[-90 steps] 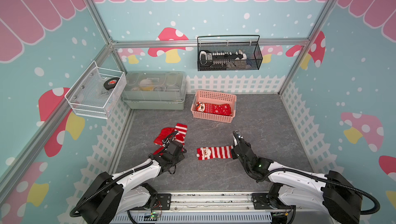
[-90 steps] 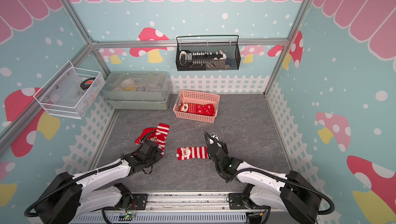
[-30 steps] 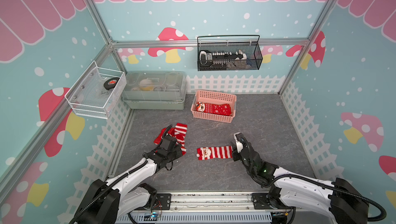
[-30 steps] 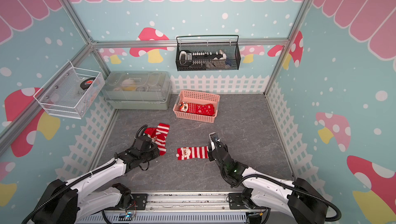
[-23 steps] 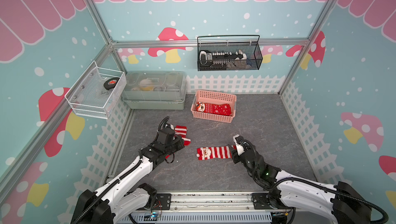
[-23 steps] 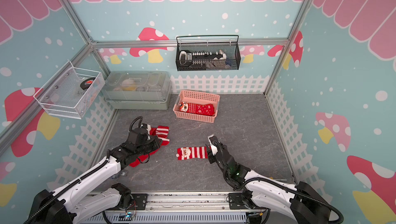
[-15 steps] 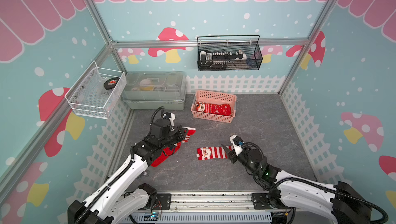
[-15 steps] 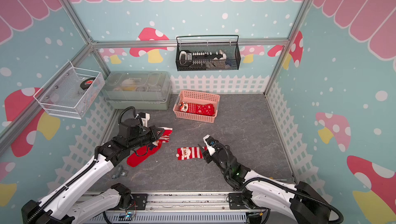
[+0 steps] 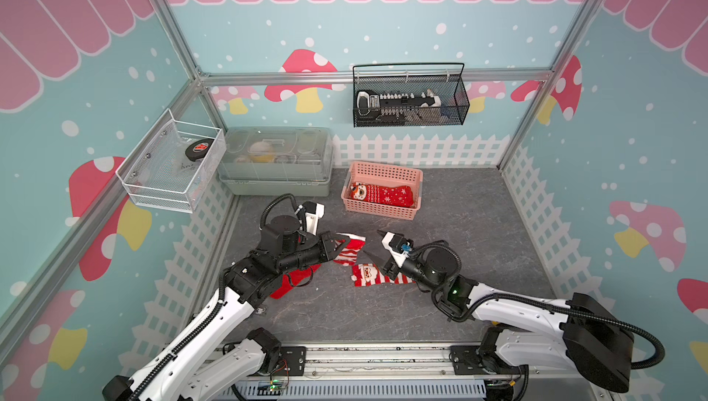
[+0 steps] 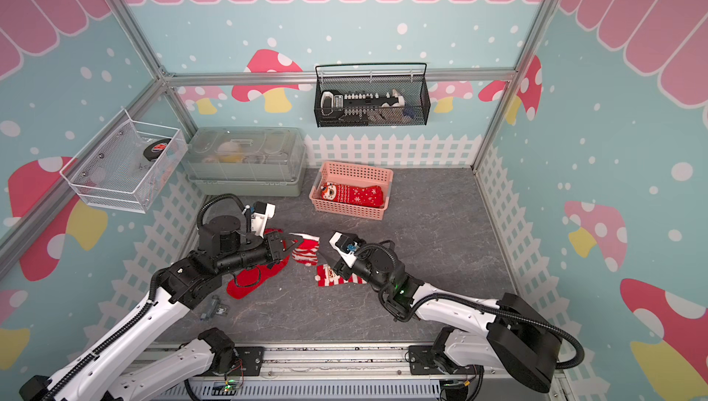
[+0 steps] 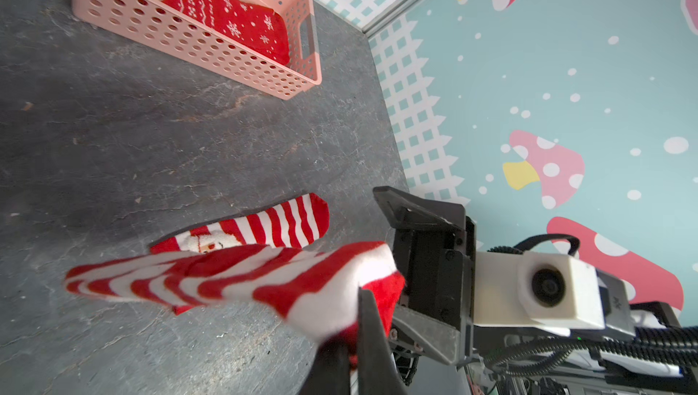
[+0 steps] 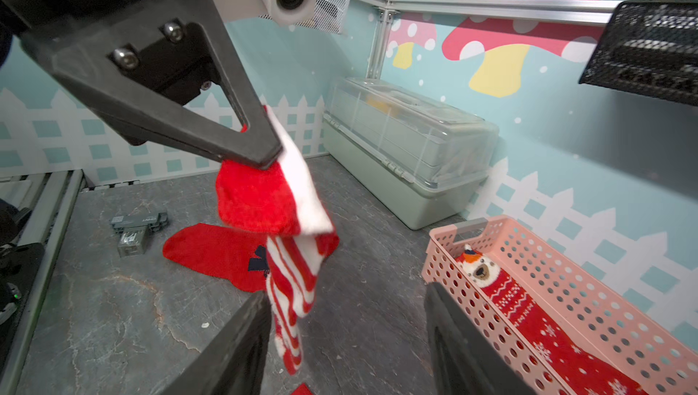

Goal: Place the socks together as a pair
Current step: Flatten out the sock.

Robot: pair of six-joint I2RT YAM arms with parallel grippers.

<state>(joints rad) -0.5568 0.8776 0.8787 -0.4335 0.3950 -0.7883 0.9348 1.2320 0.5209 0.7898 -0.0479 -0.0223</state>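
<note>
My left gripper (image 9: 339, 244) is shut on one end of a red-and-white striped sock (image 9: 350, 252), which hangs lifted off the floor (image 11: 226, 276). Just beyond it a matching striped Santa sock (image 9: 369, 274) lies flat (image 11: 257, 229). A plain red sock (image 10: 253, 280) lies on the floor under the left arm. My right gripper (image 9: 373, 244) stands open and empty, raised beside the hanging sock (image 12: 291, 280), whose tip dangles close to one of its fingers (image 12: 234, 347). Another red snowflake sock (image 10: 350, 194) lies in the pink basket (image 10: 348, 212).
A grey-green lidded box (image 9: 276, 161) stands at the back left, next to the pink basket (image 9: 383, 212). A black wire basket (image 9: 410, 100) and a white mesh shelf (image 9: 172, 165) hang on the walls. A small grey part (image 10: 214, 309) lies near the left arm.
The left gripper has lifted the striped sock and carried it right, toward the Santa sock. The right gripper has opened, risen off the Santa sock's end and swung toward the left gripper.
</note>
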